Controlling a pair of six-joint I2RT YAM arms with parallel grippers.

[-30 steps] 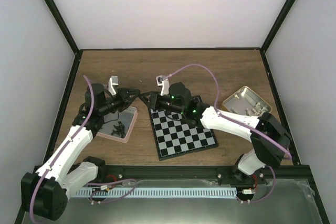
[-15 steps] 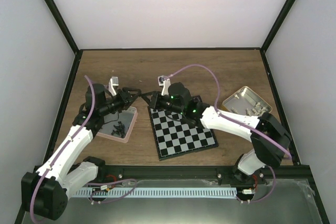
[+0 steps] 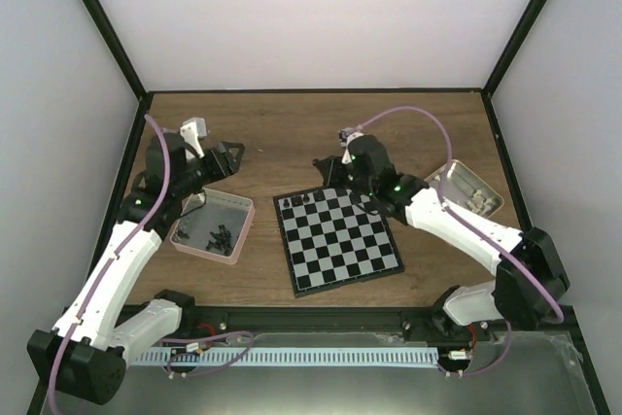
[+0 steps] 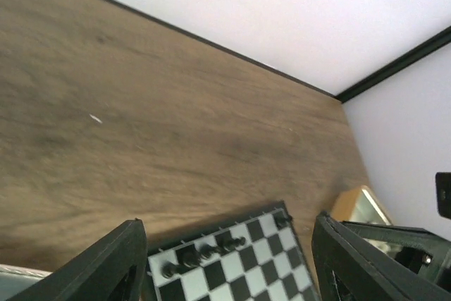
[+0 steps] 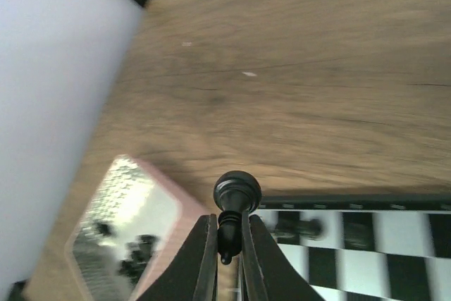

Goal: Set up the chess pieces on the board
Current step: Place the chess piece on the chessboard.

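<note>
— How far along?
— Barely: few black pieces on the board's far row; more in the tray beside it.
— Grip?
— The right fingers pinch a black bishop; the left fingers spread, empty.

board is lying flat, slightly skewed. black pieces are standing on its far row. right gripper is pinching one round-headed black piece.

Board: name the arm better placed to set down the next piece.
Right. The right pincer is shut on a black piece close to the board's far edge. The left pincer is open and empty, out past the tray.
</note>
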